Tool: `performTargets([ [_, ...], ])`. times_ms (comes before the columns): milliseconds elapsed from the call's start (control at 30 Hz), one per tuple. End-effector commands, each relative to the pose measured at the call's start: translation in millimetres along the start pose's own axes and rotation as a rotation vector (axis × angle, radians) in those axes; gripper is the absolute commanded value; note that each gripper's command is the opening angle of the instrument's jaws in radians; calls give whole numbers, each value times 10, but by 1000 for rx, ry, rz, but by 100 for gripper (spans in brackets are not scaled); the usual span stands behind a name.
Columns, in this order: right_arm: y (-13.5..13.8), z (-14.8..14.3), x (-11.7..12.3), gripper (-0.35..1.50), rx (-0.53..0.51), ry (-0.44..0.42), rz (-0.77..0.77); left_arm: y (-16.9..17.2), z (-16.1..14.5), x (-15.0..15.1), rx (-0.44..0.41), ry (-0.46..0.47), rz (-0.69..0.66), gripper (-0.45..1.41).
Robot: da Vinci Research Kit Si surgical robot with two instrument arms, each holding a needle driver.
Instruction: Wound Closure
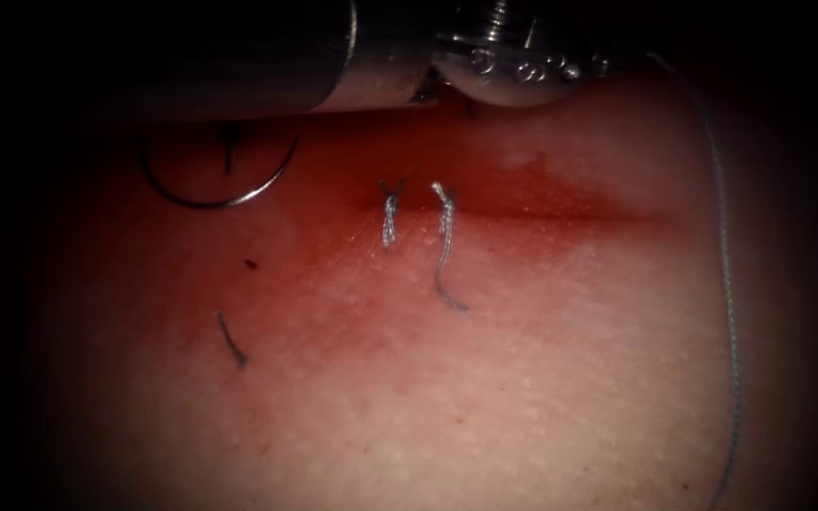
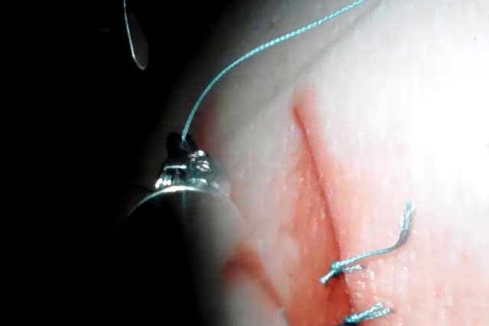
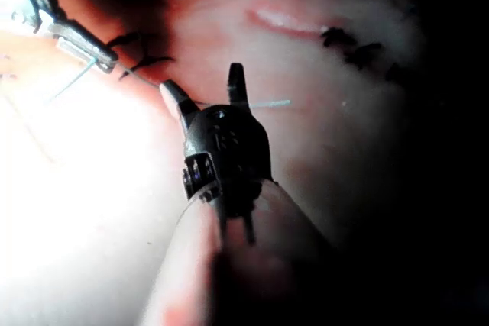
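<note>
The left arm's slim steel needle driver (image 2: 179, 143) is clamping the pale blue braided thread (image 2: 290, 34) right at its tips, jaws together on it. From there the strand is arcing away over the pale pink pork tissue (image 1: 523, 378). The right arm's dark needle driver (image 3: 200, 76) is holding its jaws apart and gripping nothing; a pale strand is crossing just beyond them, and I cannot tell what it is. The thin curved steel needle (image 1: 220, 201) is lying free on the tissue, well to the left of the two knotted blue stitches (image 1: 390, 213). Its bow is opening toward the shaft overhead, and its ends are hidden there, so I cannot tell if either enters the tissue. The dark red cut (image 1: 570, 210) is running sideways from the stitches. A short snipped thread end (image 1: 231, 341) is lying apart from both tools.
</note>
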Motion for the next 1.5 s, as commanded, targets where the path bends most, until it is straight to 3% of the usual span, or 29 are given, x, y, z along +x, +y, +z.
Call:
performTargets([
  [33, 4, 3, 10, 147, -7, -5, -88, -3, 16, -12, -5, -8, 6, -45],
  [267, -1, -13, 24, 147, -9, -76, -297, 3, 32, -47, -9, -37, -8, -45],
  [300, -6, -13, 25, 147, -10, -96, -317, 4, 33, -51, -7, -37, -71, -15],
  [367, -18, -13, 27, 147, 39, -150, -331, 5, 33, -55, -6, 1, -206, 88],
  [400, -23, -11, 27, 145, 60, -174, -335, 4, 31, -56, -9, 34, -288, 111],
  [467, -37, -5, 27, 145, 95, -189, -337, 3, 28, -55, 26, 112, -406, 126],
  [533, -50, 2, 26, 145, 140, -152, -333, 2, 23, -50, 73, 197, -493, 138],
  [600, -67, 11, 23, 145, 260, -50, -330, 1, 13, -40, 69, 264, -556, 140],
  [800, -99, 22, 21, 145, 338, -41, -359, 7, -12, -26, 12, 334, -555, 136],
  [900, -122, 28, 20, 147, 384, -47, -362, 16, -33, -24, -53, 294, -541, 134],
  [1067, -156, 35, 17, 147, 450, -39, -368, 44, -81, -30, -120, 174, -523, 103],
  [1100, -161, 37, 16, 147, 461, -41, -367, 51, -90, -30, -125, 173, -519, 89],
  [1167, -173, 42, 13, 147, 484, -41, -369, 72, -112, -28, -144, 173, -557, 34],
  [1300, -181, 46, 7, 147, 499, -43, -371, 88, -128, -24, -159, 191, -549, 30],
  [1500, -188, 48, -5, 147, 507, -52, -381, 118, -141, 1, -180, 160, -574, 44],
])
